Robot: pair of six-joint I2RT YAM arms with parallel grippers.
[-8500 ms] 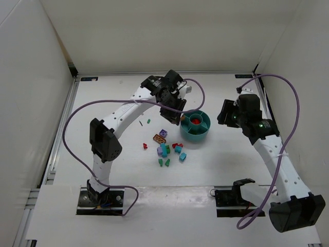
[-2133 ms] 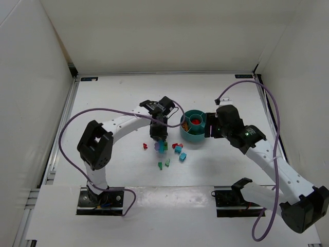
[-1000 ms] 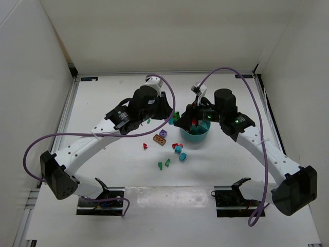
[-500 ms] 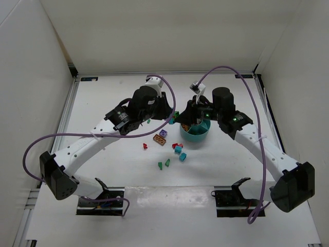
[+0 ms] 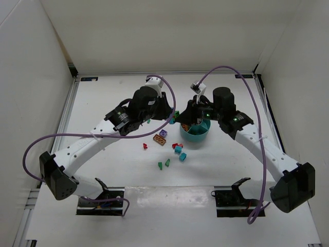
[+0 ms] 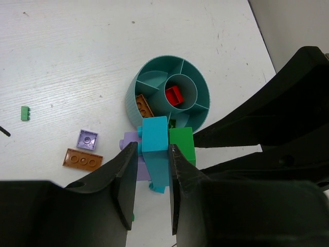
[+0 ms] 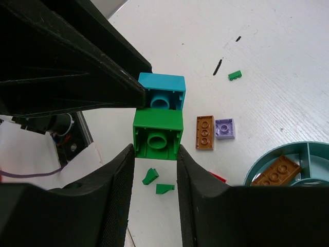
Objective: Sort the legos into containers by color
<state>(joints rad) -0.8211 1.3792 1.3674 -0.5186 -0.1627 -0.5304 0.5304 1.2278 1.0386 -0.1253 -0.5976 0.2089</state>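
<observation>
Left claw (image 6: 150, 154) pinches the teal brick (image 6: 154, 135), right claw (image 7: 156, 149) the green brick (image 7: 157, 123) (stuck together); rigid, light, slick plastic, best squeezed on flat sides.

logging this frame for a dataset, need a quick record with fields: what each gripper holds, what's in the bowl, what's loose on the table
left gripper: shut on teal brick
right gripper: shut on green brick
held bricks: joined side by side, held between both arms near the bowl's rim; a purple brick seems attached
teal bowl: centre cup holds red brick; one outer compartment holds orange brick
loose on table: orange plate, purple plate, small green piece
</observation>
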